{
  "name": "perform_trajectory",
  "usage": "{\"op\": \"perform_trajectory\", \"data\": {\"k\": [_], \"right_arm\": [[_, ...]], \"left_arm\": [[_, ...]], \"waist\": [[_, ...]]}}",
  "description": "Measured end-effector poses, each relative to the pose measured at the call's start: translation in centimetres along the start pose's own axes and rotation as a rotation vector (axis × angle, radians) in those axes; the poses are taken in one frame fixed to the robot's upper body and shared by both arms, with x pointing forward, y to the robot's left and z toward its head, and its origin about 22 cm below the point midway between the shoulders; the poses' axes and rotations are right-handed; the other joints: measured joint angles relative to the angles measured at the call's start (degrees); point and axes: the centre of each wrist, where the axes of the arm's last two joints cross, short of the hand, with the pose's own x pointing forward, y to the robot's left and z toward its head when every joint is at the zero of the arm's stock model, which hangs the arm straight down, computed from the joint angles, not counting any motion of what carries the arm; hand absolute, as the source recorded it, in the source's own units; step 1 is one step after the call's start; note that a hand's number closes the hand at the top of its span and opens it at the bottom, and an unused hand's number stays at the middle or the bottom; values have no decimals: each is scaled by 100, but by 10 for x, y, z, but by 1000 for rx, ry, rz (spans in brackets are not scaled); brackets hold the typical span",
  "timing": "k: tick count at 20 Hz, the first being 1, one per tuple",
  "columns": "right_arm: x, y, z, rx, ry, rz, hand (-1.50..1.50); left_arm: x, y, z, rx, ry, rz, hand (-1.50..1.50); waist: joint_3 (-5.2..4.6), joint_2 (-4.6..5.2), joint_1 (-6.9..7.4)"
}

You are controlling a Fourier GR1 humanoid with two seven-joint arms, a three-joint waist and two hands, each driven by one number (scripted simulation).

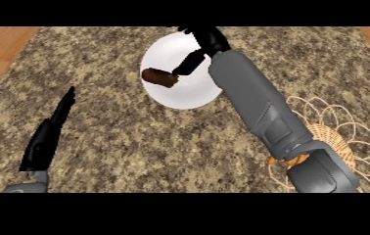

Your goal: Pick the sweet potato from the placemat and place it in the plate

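Note:
The brown sweet potato (158,77) lies on the left part of the white plate (180,94), reaching its left rim. My right hand (208,39) hovers over the plate's upper right. Its thumb stretches down-left, and the tip meets the sweet potato's right end. The other fingers stay near the plate's top rim, away from the sweet potato, so nothing is pinched. The woven placemat (334,122) lies at the lower right, partly under my right forearm. My left hand (49,133) rests open at the lower left, fingers straight and pointing up.
The speckled stone counter (115,131) fills most of the view. A strip of wooden surface (13,40) shows at the far upper left corner.

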Motion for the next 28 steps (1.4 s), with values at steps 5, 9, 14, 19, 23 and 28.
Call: {"op": "perform_trajectory", "data": {"k": [5,9,14,19,23,28], "right_arm": [[2,-7,-1,-156,-2,-166,-150],[-13,-24,2,-245,31,-272,-150],[-43,-61,13,-307,7,-444,-150],[-92,-88,39,-340,-53,-501,-150],[-114,-115,56,-345,-101,-488,-150],[-143,-143,82,-347,-113,-468,-150]], "left_arm": [[-6,2,6,12,8,3,0],[-12,8,14,30,23,1,0],[-14,7,18,35,29,4,0],[-8,8,17,40,16,0,0],[-6,11,16,38,19,1,0],[-4,11,13,34,13,-3,0]], "waist": [[2,-11,-100],[3,-24,-211],[7,-17,-278],[12,-5,-273],[13,8,-252],[16,31,-210]]}}
